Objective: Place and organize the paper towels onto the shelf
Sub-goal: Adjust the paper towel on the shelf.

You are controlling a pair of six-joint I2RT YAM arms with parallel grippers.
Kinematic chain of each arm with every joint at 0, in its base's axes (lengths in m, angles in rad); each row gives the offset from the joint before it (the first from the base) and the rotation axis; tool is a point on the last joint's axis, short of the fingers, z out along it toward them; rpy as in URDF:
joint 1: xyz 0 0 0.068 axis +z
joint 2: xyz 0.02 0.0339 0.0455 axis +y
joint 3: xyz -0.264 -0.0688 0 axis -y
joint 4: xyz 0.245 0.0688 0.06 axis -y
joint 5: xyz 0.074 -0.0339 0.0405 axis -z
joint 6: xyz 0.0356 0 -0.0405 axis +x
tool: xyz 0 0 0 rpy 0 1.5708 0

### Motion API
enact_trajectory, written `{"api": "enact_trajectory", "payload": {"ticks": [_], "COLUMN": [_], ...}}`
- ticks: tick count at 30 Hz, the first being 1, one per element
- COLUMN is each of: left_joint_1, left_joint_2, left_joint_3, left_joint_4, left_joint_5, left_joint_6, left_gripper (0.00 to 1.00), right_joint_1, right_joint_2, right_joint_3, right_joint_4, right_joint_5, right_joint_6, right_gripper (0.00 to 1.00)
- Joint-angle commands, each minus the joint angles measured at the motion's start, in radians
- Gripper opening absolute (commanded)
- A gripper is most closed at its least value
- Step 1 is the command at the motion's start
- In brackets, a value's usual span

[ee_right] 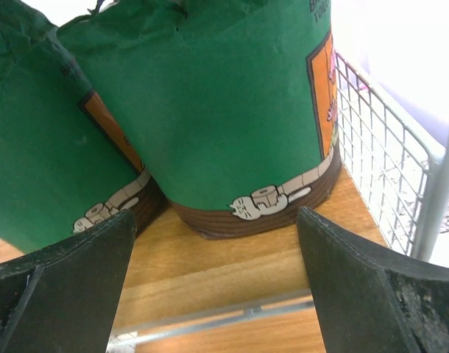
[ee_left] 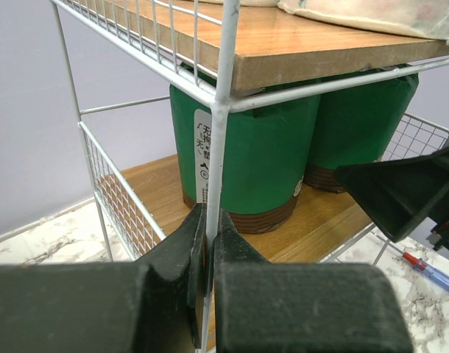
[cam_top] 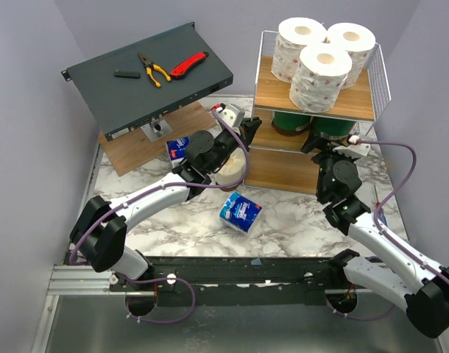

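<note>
The shelf (cam_top: 272, 87) stands at the back right, with three white pink-print paper towel rolls (cam_top: 320, 73) on its top board. Two green-wrapped rolls (cam_top: 291, 121) stand on the middle board. My left gripper (cam_top: 246, 140) is shut on the shelf's front-left wire post (ee_left: 223, 88), with a green roll (ee_left: 246, 154) behind it. My right gripper (cam_top: 333, 141) is open and empty at the middle tier's front edge, jaws (ee_right: 217, 220) wide before a green roll (ee_right: 210, 110). A cream roll (cam_top: 230, 170) stands under my left arm. Blue-and-white packs lie on the table (cam_top: 241, 212) and by the board (cam_top: 178, 149).
A slanted dark grey metal box (cam_top: 121, 95) at the back left carries pliers (cam_top: 154, 70) and a red knife (cam_top: 189, 65). A flat wooden board (cam_top: 132, 154) lies under it. The shelf's bottom board (cam_top: 276, 170) is bare. Purple walls close in on both sides.
</note>
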Motion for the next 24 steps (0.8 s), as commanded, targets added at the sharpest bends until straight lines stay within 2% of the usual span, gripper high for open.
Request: {"api": "enact_trajectory", "payload": {"ticks": [1, 7, 18, 24], "left_joint_1": [-0.01, -0.01, -0.011, -0.01], "left_joint_2": [0.018, 0.018, 0.021, 0.021], "left_joint_3": [0.004, 0.005, 0.005, 0.005], "left_joint_4": [0.007, 0.007, 0.008, 0.006], "left_joint_5": [0.054, 0.056, 0.059, 0.056], "left_joint_6": [-0.065, -0.064, -0.069, -0.064], "left_gripper": [0.0, 0.0, 0.0, 0.0], "right_joint_1": [0.005, 0.004, 0.004, 0.005], "right_joint_2": [0.068, 0.128, 0.168, 0.059], "right_joint_3": [0.026, 0.062, 0.105, 0.065], "right_joint_4": [0.083, 0.109, 0.087, 0.065], "right_joint_5": [0.045, -0.061, -0.349, -0.299], "right_joint_6": [-0.03, -0.078, -0.041, -0.053], "right_gripper": [0.94, 0.94, 0.91, 0.9]}}
